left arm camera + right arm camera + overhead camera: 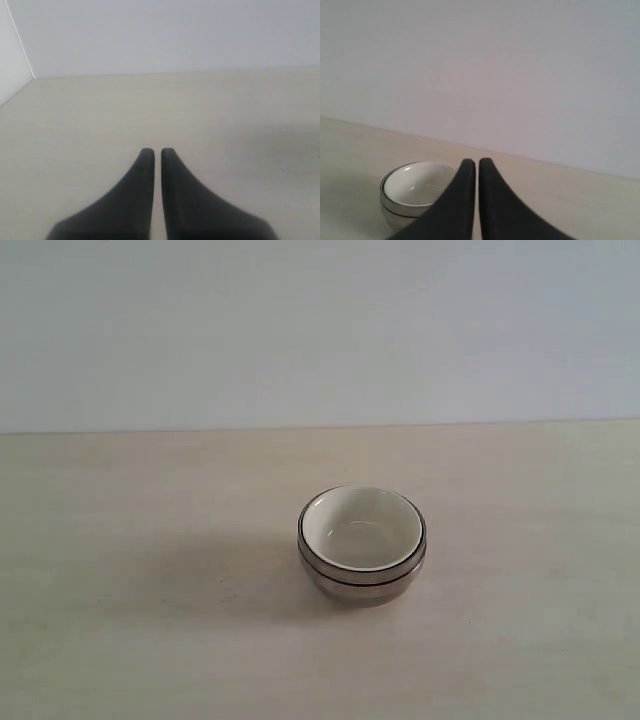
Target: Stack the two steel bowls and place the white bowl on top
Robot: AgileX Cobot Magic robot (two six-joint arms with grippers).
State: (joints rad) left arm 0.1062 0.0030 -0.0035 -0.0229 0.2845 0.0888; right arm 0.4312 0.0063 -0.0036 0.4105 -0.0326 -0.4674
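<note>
The white bowl sits nested inside the steel bowls, whose shiny rims and sides show just below it as one stack in the middle of the table. Neither arm appears in the exterior view. In the right wrist view the same stack shows: the white bowl in the steel bowls, partly hidden behind one finger. My right gripper is shut and holds nothing, clear of the stack. My left gripper is shut over bare table, with no bowl in its view.
The pale wooden table runs back to a plain white wall. In the left wrist view a side wall meets the table at a corner.
</note>
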